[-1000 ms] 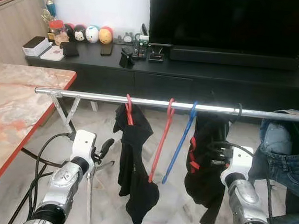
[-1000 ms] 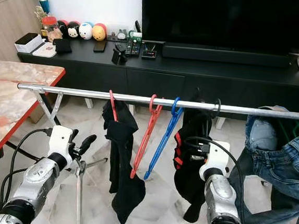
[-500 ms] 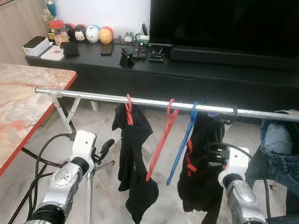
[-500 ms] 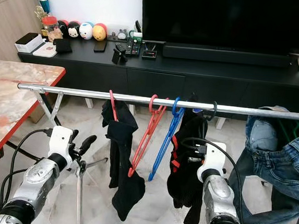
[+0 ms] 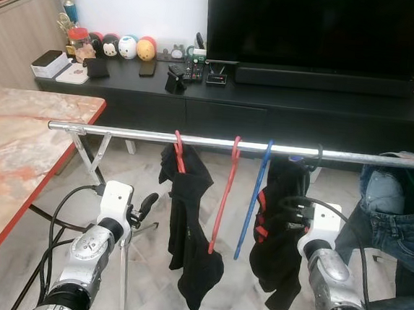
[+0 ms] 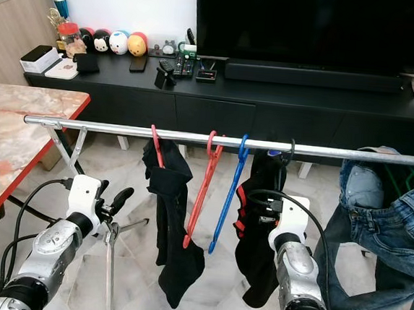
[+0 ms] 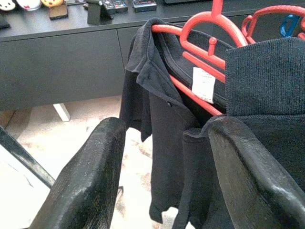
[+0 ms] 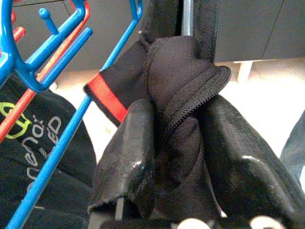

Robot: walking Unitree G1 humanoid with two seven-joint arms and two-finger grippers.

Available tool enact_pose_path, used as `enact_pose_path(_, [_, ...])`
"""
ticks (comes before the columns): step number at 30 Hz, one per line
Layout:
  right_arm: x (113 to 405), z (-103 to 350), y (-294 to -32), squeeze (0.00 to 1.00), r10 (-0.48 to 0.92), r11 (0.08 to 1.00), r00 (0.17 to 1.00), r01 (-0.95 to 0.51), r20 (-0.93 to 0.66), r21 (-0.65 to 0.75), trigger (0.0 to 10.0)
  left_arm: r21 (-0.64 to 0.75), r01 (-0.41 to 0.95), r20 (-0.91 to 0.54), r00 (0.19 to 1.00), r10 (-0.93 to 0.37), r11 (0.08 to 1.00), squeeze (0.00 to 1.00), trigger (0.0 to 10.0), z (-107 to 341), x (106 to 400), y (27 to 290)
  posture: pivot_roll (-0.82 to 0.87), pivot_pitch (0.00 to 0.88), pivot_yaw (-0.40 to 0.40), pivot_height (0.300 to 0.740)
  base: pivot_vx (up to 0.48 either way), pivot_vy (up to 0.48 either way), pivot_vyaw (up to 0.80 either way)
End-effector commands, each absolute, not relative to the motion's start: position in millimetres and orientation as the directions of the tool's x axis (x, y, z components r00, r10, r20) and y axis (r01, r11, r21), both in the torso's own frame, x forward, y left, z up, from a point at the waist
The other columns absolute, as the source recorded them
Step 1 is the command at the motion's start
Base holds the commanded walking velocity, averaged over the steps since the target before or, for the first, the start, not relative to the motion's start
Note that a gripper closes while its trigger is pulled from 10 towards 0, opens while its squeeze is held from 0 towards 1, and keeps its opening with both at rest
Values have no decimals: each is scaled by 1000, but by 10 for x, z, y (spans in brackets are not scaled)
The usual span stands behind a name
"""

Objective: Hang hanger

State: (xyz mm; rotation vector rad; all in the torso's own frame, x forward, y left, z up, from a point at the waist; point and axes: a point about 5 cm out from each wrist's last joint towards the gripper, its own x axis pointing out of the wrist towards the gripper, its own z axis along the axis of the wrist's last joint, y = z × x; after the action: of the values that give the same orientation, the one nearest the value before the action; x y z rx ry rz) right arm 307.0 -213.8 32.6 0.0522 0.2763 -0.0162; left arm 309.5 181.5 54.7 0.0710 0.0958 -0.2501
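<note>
Hook of the black hanger (image 5: 317, 154) sits over the rail (image 5: 122, 131), directly above my right tool (image 8: 174, 157), which is clamped on its black garment (image 5: 277, 226) hanging straight down. My left tool (image 7: 167, 186) hangs spread, empty, farther off.

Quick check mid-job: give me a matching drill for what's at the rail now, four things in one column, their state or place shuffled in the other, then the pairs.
Things:
1. blue hanger
2. right hand
3. left hand
4. jeans

States or places:
A. open, holding nothing, near the black shirt on a red hanger
B. draped over the rail at its right end
C. bare, hooked on the rail beside the empty red hanger
D. shut on the black garment with red trim

Pairs: 1-C, 2-D, 3-A, 4-B
</note>
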Motion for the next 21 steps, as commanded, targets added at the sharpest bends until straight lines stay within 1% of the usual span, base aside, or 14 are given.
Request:
enact_pose_path(1, [3079,365,-2129,969,-17,998,971,33,-240,61,10000,72,270,-116,958,-261,960,0,10000,536,3080,1814,57,0,60,740,0,0,0])
enact_pose_path(3, [3076,365,-2129,973,-18,998,971,34,-239,62,10000,72,271,-116,958,-262,960,0,10000,536,3080,1813,57,0,60,740,0,0,0])
enact_pose_path(4, [3074,363,-2130,1000,-18,997,971,34,-240,62,10000,72,273,-116,958,-263,959,0,10000,536,3080,1811,57,0,60,740,0,0,0])
enact_pose_path(11, [3047,357,-2144,1000,-32,997,974,47,-225,62,10000,71,279,-117,956,-270,958,0,10000,529,3075,1794,56,0,60,740,0,0,0])
enact_pose_path(12, [3046,375,-2141,39,-30,997,978,44,-206,62,10000,70,278,-115,956,-269,958,0,10000,528,3073,1793,56,0,59,740,0,0,0])
enact_pose_path(14, [3044,393,-2137,39,-32,997,982,44,-188,63,10000,70,277,-115,957,-268,958,0,10000,526,3071,1795,56,0,59,740,0,0,0])
enact_pose_path(15, [3039,410,-2134,0,-40,997,985,51,-169,62,10000,69,276,-115,957,-267,959,0,10000,523,3068,1795,57,0,58,740,0,0,0])
enact_pose_path(21, [2989,480,-2109,0,-76,993,994,83,-81,89,10000,69,274,-115,957,-265,959,0,10000,515,3056,1802,61,0,54,740,0,0,0])
